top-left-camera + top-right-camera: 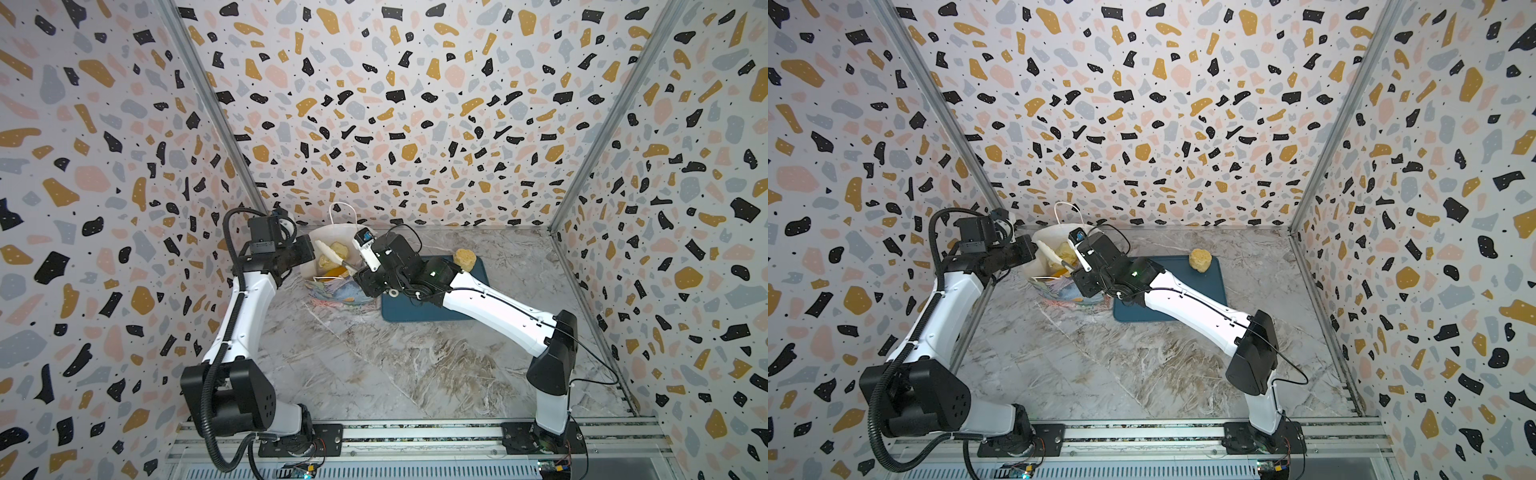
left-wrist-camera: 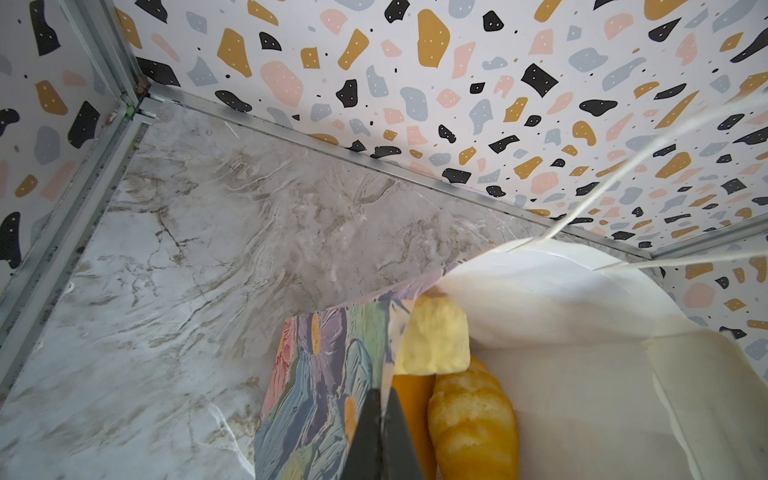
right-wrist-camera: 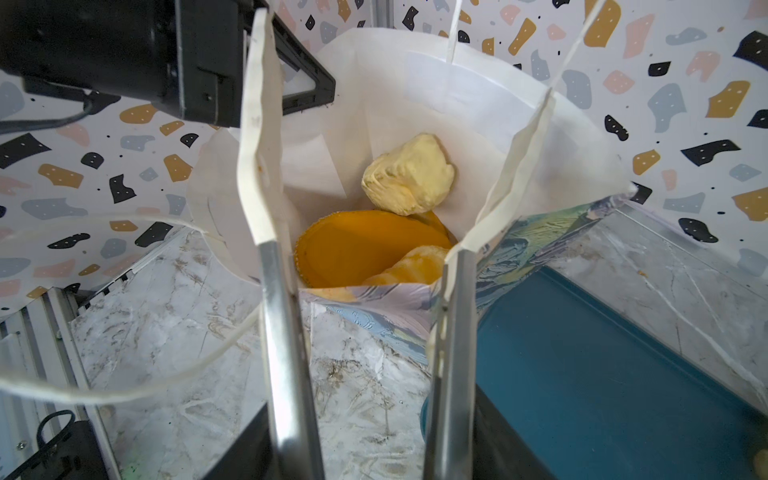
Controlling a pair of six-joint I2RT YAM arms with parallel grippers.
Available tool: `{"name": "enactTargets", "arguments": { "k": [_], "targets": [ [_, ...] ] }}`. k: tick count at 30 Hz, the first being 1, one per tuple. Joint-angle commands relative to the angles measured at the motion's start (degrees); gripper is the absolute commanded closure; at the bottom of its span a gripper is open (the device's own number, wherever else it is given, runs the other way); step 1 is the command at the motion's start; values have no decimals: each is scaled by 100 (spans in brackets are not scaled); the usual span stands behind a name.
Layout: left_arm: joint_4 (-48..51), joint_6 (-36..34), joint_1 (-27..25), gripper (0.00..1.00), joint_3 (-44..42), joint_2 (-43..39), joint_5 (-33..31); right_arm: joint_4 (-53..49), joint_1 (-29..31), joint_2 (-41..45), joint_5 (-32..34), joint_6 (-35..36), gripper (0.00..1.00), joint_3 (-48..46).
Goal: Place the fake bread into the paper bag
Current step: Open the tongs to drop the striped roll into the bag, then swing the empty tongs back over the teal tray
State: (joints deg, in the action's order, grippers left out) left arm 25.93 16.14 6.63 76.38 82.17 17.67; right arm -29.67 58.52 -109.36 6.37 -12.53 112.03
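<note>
Paper, flower-printed outside and white within, makes up the paper bag (image 1: 336, 297), which stands upright on the table (image 1: 374, 365) with its mouth wide; most of the fake bread is already inside it. In the right wrist view a pale bumpy bun (image 3: 409, 174) lies on top by the bag's far wall; a smooth orange piece (image 3: 365, 249) lies under it; a striped roll (image 3: 415, 266) leans at the bag's near wall. That makes at least three pieces, though whatever lies deeper in the bag is hidden.

The left fingers (image 2: 365, 436) are closed tight on the bag's printed side wall, pinching its edge; as I judge it, they are there to steady the bag and hold its mouth open. The right fingers (image 3: 282, 332) stand well apart over the bag's mouth; nothing is between them.

Outside the bag, one round bun (image 1: 464, 259) sits alone on the dark-blue tray (image 1: 415, 313), which lies just beside the bag on the side away from the left fingers; in both top views no other bread shows on the table. Judged so, the task is nearly done; that single bun is what is left to fetch and drop into the bag.
</note>
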Motion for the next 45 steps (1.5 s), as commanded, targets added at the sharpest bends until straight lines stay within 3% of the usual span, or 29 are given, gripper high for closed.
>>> {"name": "enactTargets", "arguments": {
  "k": [1,7,25,45],
  "targets": [
    [-168,11,-22,100,-44,-213,42,238,28,530,163,36,39,42],
    [-177,12,-22,100,-52,-225,50,308,28,936,367,-76,39,-398],
    [-296,90,-22,100,-110,-219,171,559,-81,3185,1452,-637,37,-2917],
    [-368,118,-22,100,-169,-263,153,761,-857,4455,1324,-1010,38,-4509]
  ]
}}
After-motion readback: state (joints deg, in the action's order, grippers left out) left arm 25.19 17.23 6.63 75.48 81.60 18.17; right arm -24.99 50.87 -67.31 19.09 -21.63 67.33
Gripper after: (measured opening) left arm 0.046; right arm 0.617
